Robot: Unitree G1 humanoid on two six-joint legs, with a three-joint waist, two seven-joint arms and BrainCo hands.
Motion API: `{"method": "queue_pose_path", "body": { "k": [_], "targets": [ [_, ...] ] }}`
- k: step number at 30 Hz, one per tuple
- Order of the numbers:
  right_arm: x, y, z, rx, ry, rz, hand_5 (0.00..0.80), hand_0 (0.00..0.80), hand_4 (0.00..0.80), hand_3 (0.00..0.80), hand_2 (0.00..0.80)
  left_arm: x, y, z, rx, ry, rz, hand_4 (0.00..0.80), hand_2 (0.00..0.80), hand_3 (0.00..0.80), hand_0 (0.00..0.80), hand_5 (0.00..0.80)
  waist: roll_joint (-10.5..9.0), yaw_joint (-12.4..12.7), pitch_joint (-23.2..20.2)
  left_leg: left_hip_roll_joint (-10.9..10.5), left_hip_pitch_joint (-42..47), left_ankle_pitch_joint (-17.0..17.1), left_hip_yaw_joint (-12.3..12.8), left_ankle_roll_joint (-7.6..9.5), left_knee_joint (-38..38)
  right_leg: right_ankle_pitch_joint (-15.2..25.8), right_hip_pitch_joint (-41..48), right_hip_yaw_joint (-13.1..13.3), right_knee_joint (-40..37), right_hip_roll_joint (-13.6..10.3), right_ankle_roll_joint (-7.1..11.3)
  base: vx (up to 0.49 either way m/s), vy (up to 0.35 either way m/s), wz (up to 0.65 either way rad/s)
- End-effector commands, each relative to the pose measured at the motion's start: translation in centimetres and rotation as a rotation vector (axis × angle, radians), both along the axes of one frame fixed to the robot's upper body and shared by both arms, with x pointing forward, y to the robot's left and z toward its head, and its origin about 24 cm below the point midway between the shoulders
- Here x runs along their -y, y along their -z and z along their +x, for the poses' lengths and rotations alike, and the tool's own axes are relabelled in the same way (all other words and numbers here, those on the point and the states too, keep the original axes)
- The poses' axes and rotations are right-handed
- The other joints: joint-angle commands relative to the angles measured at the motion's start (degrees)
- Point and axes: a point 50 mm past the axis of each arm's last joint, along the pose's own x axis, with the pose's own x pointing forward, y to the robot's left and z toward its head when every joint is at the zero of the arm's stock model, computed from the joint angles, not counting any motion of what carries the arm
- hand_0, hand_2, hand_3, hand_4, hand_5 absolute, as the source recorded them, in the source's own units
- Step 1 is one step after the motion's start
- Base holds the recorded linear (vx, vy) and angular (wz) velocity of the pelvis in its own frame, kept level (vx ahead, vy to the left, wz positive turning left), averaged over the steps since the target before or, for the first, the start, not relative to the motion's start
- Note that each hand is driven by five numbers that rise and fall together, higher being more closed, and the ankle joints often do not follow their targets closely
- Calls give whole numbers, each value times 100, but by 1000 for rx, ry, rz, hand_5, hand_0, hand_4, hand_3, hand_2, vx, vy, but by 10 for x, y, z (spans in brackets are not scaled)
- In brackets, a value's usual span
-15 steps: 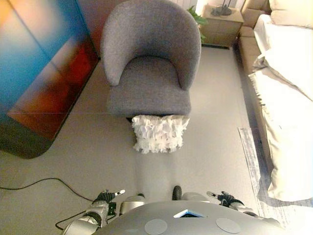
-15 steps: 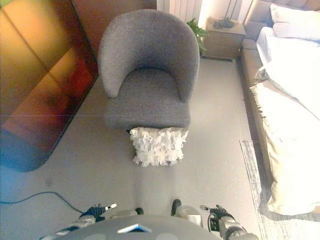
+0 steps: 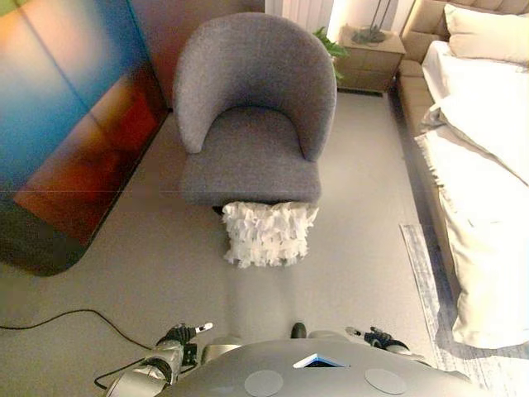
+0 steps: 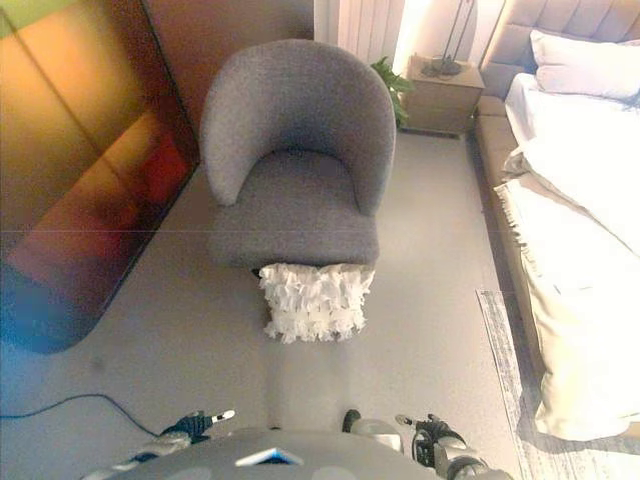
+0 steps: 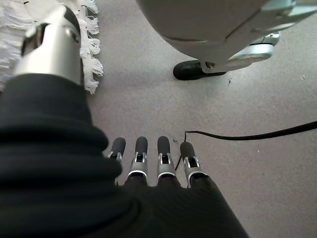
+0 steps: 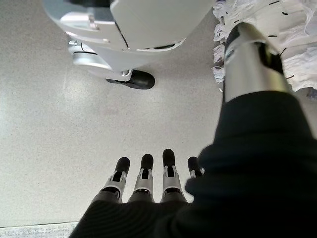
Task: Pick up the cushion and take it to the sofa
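A white ruffled cushion [image 3: 268, 233] stands on the floor, leaning against the front of a grey armchair [image 3: 252, 124]. The cushion also shows in the left wrist view [image 5: 15, 25] and in the right wrist view [image 6: 277, 22]. My left hand [image 3: 178, 337] hangs low at my left side, open and empty, with fingers [image 5: 141, 153] straight above the floor. My right hand [image 3: 376, 337] hangs low at my right side, open and empty, with fingers [image 6: 146, 171] straight. Both hands are well short of the cushion.
A bed [image 3: 483, 165] with white bedding runs along the right, with a striped rug [image 3: 426, 281] beside it. A wooden nightstand [image 3: 368, 54] and a plant [image 3: 329, 41] stand at the back. A dark glossy cabinet [image 3: 66, 141] lines the left.
The whole picture has shifted slightly: the chair and cushion sit a little lower in view, so the camera has moved. Both hands stay at my sides.
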Motion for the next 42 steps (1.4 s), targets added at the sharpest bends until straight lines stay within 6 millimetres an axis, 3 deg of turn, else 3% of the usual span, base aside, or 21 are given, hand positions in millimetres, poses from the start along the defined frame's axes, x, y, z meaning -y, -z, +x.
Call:
{"method": "queue_pose_path", "body": {
  "k": [1,13,25,27,29,31,32,36,40,42],
  "targets": [
    [2,-2,17,15,-16,-10,0,0,0,0,0,7,0,18,20,13,0,0,0,0,0,0,-58,31,224,-266,-28,-450,207,277,37,-519,258,51,34,-103,351,0,0,0],
    [0,-1,15,6,-17,5,0,0,0,0,0,4,-1,16,17,12,12,0,0,0,0,0,-62,30,188,-259,5,-477,221,286,37,-550,302,18,34,-99,342,7,-4,0],
    [2,-2,18,11,-14,17,0,0,0,0,0,1,-2,19,25,14,35,0,0,0,0,0,-120,59,240,-140,35,-438,142,207,116,-623,342,153,34,77,227,-8,-112,1],
    [3,-3,24,18,-28,18,0,0,0,0,0,1,-3,23,45,8,38,0,0,0,0,0,-225,82,298,-53,-235,-634,232,149,915,-580,316,165,34,19,148,-53,-187,1],
    [5,-5,31,28,-41,15,0,0,0,0,0,2,-4,27,65,-2,36,0,0,0,0,0,-328,124,417,9,-706,-778,274,198,1959,-591,204,137,181,-44,42,-115,-183,1],
    [9,-7,38,38,-47,5,0,0,0,0,0,2,-3,26,76,-31,24,0,0,0,0,0,-355,201,631,83,-1421,-540,177,262,3081,-568,97,195,379,0,-121,-118,-166,-8],
    [10,-8,40,43,-47,4,0,0,0,0,0,3,-3,26,78,-40,19,0,0,0,0,0,-339,230,689,44,-1605,-506,125,275,3253,-574,101,228,416,24,-140,-43,-80,-30],
    [16,-11,46,63,-73,-5,0,0,0,0,0,2,-3,22,89,-89,18,0,0,0,0,0,-151,391,854,-255,-1988,-97,40,155,2529,-814,347,346,466,205,-115,92,4,-29],
    [20,-10,39,50,-70,-20,0,0,0,0,0,2,-2,19,79,-78,-1,0,0,0,0,0,63,437,785,-284,-2028,438,267,25,1386,-1169,673,371,582,456,-141,230,35,-14],
    [20,-9,34,43,-61,-22,0,0,0,0,0,3,-1,16,67,-66,-11,0,0,0,0,0,160,466,695,-275,-2038,699,304,-27,796,-1434,873,503,722,616,-167,356,53,-6]
  ]
}}
